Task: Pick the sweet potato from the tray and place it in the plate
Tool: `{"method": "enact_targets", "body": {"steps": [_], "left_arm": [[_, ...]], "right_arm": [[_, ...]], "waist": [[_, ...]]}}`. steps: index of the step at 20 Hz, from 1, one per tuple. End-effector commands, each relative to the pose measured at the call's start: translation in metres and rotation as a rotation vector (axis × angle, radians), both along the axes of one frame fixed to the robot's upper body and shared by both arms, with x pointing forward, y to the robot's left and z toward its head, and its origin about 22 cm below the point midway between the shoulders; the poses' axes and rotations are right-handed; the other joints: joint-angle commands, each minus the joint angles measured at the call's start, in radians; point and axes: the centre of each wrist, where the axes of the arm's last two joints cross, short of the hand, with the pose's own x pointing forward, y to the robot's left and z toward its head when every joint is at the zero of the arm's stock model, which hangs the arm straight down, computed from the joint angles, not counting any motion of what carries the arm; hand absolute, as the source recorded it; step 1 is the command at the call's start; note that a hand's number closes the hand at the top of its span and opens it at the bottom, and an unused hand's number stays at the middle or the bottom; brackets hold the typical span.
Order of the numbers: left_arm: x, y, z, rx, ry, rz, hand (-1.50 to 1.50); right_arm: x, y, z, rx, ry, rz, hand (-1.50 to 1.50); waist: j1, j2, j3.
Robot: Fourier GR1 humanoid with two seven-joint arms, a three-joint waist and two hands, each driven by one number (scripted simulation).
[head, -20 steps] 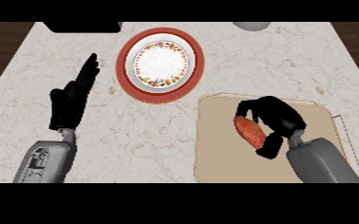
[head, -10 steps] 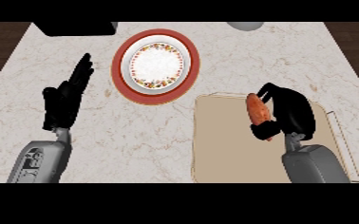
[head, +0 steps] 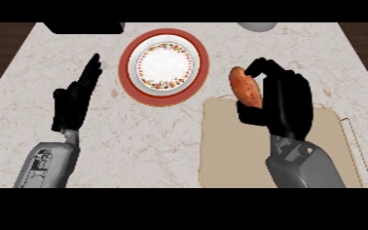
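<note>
Sweet potato (head: pixel 245 88), oblong, orange, clasped in right robot hand (head: pixel 287 102), left robot hand (head: pixel 72 102) flat, round plate (head: pixel 164 31)

Light marble worktop (head: pixel 144 141). A red-rimmed plate (head: pixel 164 101) with a floral band sits near the middle of the far edge, and a beige tray (head: pixel 230 151) fills the near right corner. Along the far edge there's a black block (head: pixel 82 27) on the left and a grey round thing (head: pixel 257 26) on the right, maybe a bowl.

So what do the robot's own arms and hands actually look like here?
Both forearms are grey, boxy casings: the left forearm is lighter, with dark recesses near the wrist, and the right forearm is darker. Each ends in an all-black hand, the left hand and the right hand, with slim fingers and a thumb. No cables, sleeves or markings show.
</note>
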Motion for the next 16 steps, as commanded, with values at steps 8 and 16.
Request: {"method": "enact_targets", "body": {"steps": [8, 16], "left_arm": [[0.008, -0.010, 0.016, 0.004, -0.028, -0.016, 0.00], [0.002, -0.013, -0.001, -0.001, -0.003, -0.062, 0.00]], "right_arm": [[0.046, 0.084, 0.026, 0.154, 0.028, 0.131, 1.50], [0.107, 0.116, 0.011, 0.181, 0.085, 0.152, 1.50]], "waist": [[0.018, 0.006, 0.001], [0.049, 0.014, 0.000]]}}
